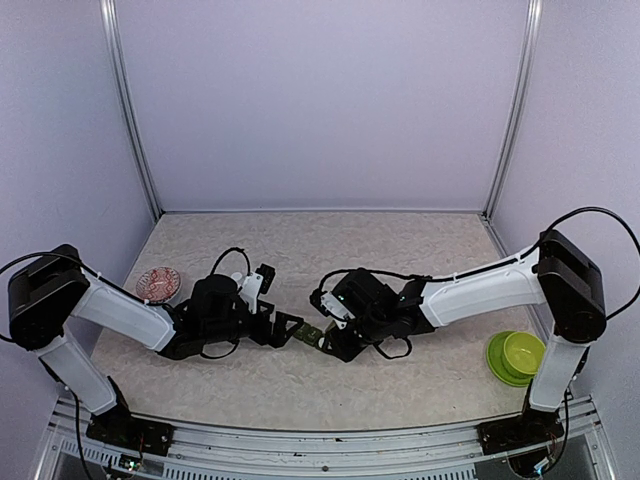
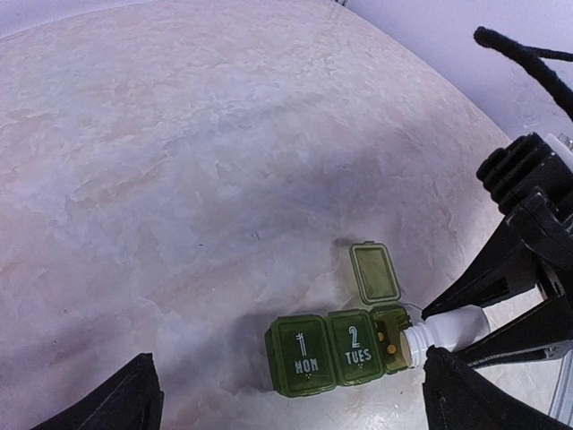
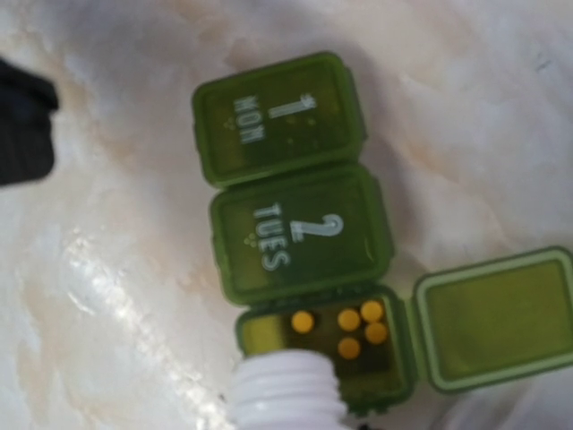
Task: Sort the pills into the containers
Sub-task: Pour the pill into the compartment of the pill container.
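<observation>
Right pincer: closed on the white bottle, mouth tipped into the organiser's third cell.
Left pincer: spread wide, empty, just beside the organiser.
Pills: five yellow ones show in that open cell. I judge them light, hard and apt to bounce.
Pill organiser: on the surface between my arms, MON and TUES shut. Light, stiff plastic, likely to slide; steady it by the long sides.
Obstruction: open lid beside the bottle mouth.
Surroundings: pink dish and green bowl, both well apart.
</observation>
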Controlling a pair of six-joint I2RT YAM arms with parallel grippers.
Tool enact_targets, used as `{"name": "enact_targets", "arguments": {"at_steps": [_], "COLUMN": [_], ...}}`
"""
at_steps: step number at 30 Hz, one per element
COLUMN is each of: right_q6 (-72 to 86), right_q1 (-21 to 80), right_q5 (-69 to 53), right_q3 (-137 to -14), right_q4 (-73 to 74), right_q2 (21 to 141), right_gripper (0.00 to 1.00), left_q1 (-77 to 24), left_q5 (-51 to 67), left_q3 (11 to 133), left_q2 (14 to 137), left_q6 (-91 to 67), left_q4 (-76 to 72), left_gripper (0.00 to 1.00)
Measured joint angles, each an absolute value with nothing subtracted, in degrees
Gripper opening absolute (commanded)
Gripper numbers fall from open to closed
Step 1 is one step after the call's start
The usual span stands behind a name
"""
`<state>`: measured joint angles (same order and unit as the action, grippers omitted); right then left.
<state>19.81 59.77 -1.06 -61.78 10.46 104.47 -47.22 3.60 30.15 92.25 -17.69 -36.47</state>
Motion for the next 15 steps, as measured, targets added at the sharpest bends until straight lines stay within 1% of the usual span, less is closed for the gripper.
{"name": "enact_targets", "arguments": {"at_steps": [15], "right_q6": [19.7], "right_q1": [59.8], "right_q5": [0.3], "right_q3": [-61.2], "right_q4": [10.4], "right_q2": [102.1], "right_gripper": [0.17], "left_q1": [-47.2], "left_q5": [3.6], "left_q3": [30.2], "left_q2": [92.2], "left_q6": [-17.7], "left_q4": [-36.5], "left_gripper": [0.99]}}
